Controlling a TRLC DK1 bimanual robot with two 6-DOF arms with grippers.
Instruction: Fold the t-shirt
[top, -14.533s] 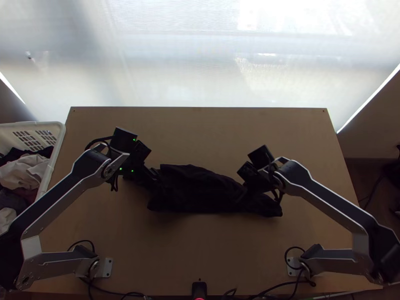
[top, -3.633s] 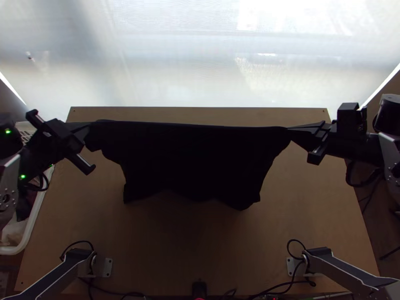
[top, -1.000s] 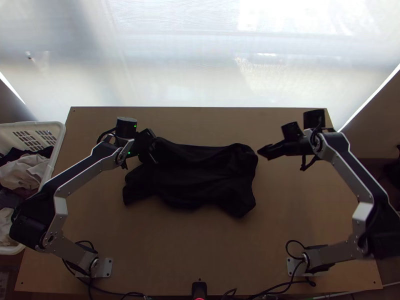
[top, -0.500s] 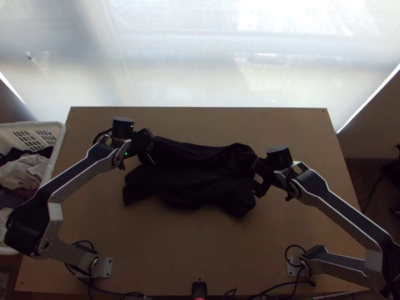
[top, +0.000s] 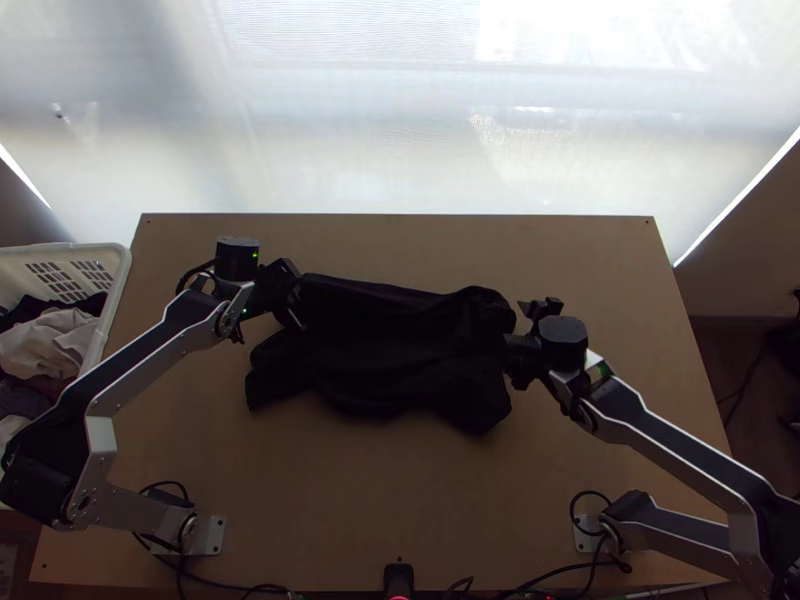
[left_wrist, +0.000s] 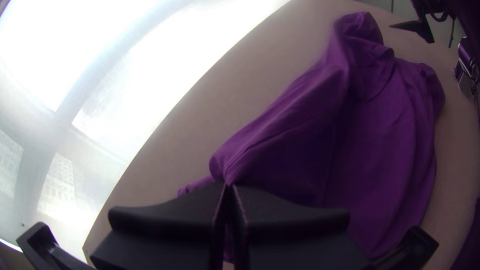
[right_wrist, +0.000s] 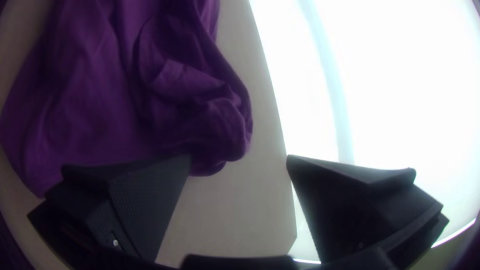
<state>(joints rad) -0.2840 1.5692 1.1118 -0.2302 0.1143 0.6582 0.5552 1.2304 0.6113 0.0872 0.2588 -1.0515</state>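
Note:
The dark t-shirt (top: 390, 350) lies bunched and wrinkled across the middle of the table, looking purple in the wrist views. At its far left corner is my left gripper (top: 297, 290); in the left wrist view the left gripper (left_wrist: 229, 187) is shut on a gathered edge of the t-shirt (left_wrist: 320, 135). My right gripper (top: 515, 335) is at the cloth's right end. In the right wrist view, the right gripper (right_wrist: 239, 157) stands open, one finger beside the rumpled end of the t-shirt (right_wrist: 100, 100), the other away from it.
A white basket (top: 118, 290) with assorted clothes stands beyond the table's left edge. Bare wood of the table (top: 400, 500) stretches between the cloth and the near edge. Black cables (top: 240, 583) run along that edge, and a bright window lies behind the far side.
The shirt, earlier held up wide between both arms, now lies on the table. Most recently my right gripper came in from the right to the cloth and turned, while the left shifted slightly left.

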